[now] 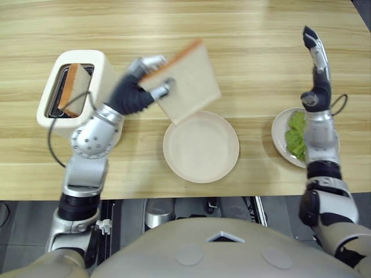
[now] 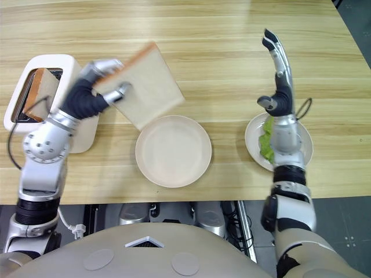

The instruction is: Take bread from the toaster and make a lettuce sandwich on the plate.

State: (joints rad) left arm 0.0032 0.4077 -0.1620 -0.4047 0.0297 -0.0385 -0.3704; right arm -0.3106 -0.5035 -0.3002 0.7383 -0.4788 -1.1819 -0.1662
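The right forearm is covering much of the lettuce [image 1: 295, 139] and its small plate [image 1: 278, 136]. A second slice [image 1: 72, 90] is sitting half sunk in the toaster [image 1: 103, 66], just left of the left hand's fingers. The left hand [image 1: 139, 87] is gripping a bread slice [image 1: 191, 78] by its left edge, fingers curling tightly onto it. The slice is tilting out to the right of them, over the far rim of the big plate [image 1: 200, 168]. The right hand [image 1: 320, 81] is holding nothing, fingers stretching out straight, the lettuce lying behind them by the wrist.
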